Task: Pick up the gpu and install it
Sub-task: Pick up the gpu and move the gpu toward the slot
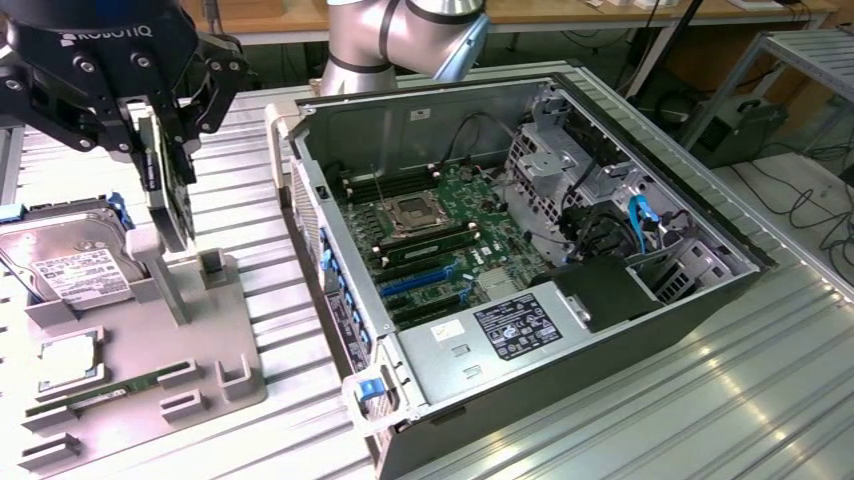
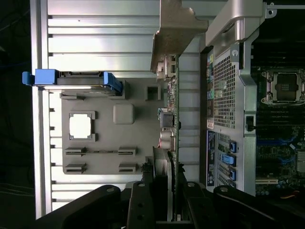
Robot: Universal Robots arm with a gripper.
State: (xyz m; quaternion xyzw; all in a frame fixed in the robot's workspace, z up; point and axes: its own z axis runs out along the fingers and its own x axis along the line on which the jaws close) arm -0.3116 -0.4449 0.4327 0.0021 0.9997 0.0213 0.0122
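The gpu (image 1: pixel 171 205) is a thin dark card that hangs on edge from my gripper (image 1: pixel 160 150) at the exterior view's upper left. The fingers (image 1: pixel 140 135) press on both of its flat sides, so the gripper is shut on it. The card's lower end stands close over the upright posts of the grey parts tray (image 1: pixel 200 330); I cannot tell whether it touches them. In the wrist view the gpu (image 2: pixel 171 109) appears edge-on, running away from the gripper (image 2: pixel 164 191), with its pale metal bracket (image 2: pixel 178 28) at the far end, between the tray and the computer case.
On the tray lie a hard drive (image 1: pixel 74 265) with blue rails, a square processor (image 1: pixel 67 360) and a narrow memory stick (image 1: pixel 100 395). The open computer case (image 1: pixel 534 250) lies to the exterior view's right, its motherboard up, with blue card slots (image 1: pixel 420 285).
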